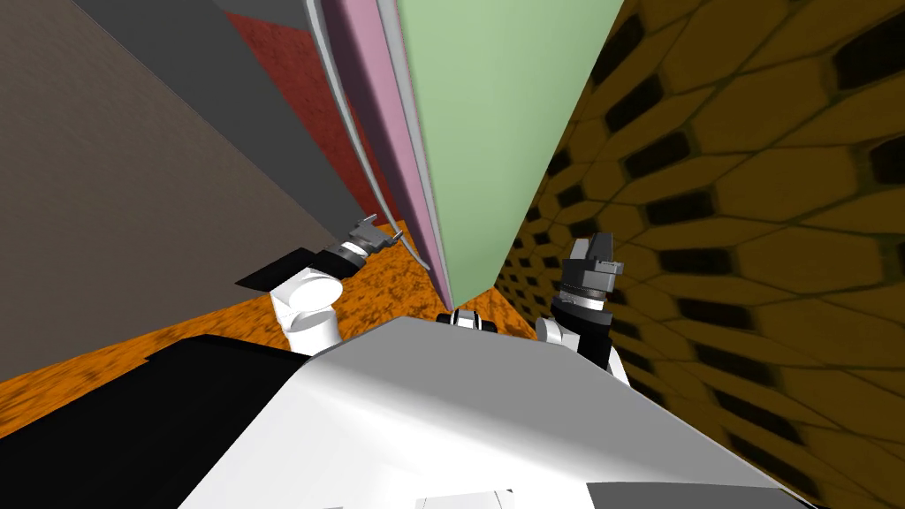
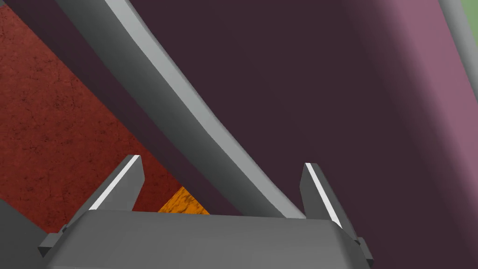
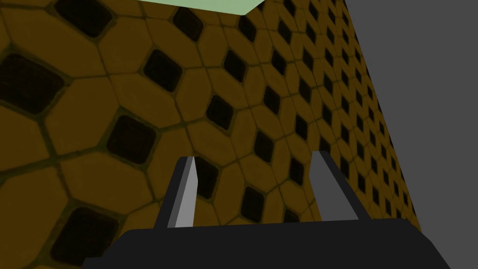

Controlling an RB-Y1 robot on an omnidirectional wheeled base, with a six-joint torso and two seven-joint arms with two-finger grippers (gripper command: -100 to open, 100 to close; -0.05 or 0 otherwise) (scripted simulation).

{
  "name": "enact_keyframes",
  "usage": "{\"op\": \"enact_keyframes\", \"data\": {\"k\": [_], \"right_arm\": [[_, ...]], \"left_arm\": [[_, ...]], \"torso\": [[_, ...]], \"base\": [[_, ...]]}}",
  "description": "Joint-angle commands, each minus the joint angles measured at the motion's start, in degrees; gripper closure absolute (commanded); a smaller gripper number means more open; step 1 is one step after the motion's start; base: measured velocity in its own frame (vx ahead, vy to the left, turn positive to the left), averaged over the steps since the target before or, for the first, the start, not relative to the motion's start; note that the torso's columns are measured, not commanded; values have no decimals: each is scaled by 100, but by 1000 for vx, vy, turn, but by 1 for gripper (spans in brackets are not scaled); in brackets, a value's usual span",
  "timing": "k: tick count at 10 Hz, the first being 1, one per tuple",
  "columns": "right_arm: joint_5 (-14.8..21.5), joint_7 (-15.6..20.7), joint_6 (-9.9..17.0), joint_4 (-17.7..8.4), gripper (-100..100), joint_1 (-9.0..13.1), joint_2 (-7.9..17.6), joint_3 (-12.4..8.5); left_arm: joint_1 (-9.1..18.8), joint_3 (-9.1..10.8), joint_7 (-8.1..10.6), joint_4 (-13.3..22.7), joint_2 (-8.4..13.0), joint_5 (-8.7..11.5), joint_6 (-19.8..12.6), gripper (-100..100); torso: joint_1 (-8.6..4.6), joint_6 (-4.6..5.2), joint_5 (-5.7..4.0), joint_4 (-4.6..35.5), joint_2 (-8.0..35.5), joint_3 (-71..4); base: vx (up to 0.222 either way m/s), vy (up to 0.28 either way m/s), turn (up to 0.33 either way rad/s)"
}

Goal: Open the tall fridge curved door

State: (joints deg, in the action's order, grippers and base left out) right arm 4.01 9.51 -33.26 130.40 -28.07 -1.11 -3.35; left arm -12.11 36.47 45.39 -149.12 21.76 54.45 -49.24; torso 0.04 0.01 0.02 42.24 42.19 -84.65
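The tall fridge point(image 1: 504, 124) stands right in front of me, its pale green side facing the yellow-brown tiled wall point(image 1: 751, 177). Its curved, mauve-pink door point(image 2: 326, 116) faces my left, with a red wall point(image 1: 283, 79) beyond it and orange floor point(image 1: 371, 283) below. A long grey curved handle point(image 2: 182, 107) runs along the door, standing off its surface. My left hand point(image 2: 221, 161) is low on that handle with its fingers spread apart; the bar passes between them, closer to one finger, and I see neither one pressing it. My right hand point(image 3: 253, 155) hangs beside the fridge's green side, pointing at the tiled wall, fingers apart and holding nothing.
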Motion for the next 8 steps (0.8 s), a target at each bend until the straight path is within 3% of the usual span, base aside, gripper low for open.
{"op": "enact_keyframes", "data": {"k": [1, 3, 4, 5, 8], "right_arm": [[0, 0, 0, 0, 0, 1, 0, 0], [0, 0, 1, -1, 0, 5, 2, 0], [0, 0, 1, -1, 0, 3, 2, -1], [0, 0, 1, -2, 0, 4, 2, -1], [0, 0, 1, -1, 0, 1, 2, -2]], "left_arm": [[217, 114, -288, 285, 250, 128, 139, 100], [217, 114, -290, 614, 250, 128, 139, 100], [442, 238, -557, 810, 502, 253, 285, 100], [442, 238, -578, 973, 502, 253, 285, 100], [442, 238, -578, 1350, 502, 253, 285, 100]], "torso": [[0, 0, -3, 11, 20, 11], [49, 11, -17, 31, 5, -14], [46, -12, -4, 16, -17, -20], [26, 17, -15, 14, -39, -39], [5, 4, -2, -20, -82, -55]], "base": [[-140, 82, -346], [-197, 186, -304], [-197, 177, -324], [-234, 209, -412], [-110, 117, -11]]}}
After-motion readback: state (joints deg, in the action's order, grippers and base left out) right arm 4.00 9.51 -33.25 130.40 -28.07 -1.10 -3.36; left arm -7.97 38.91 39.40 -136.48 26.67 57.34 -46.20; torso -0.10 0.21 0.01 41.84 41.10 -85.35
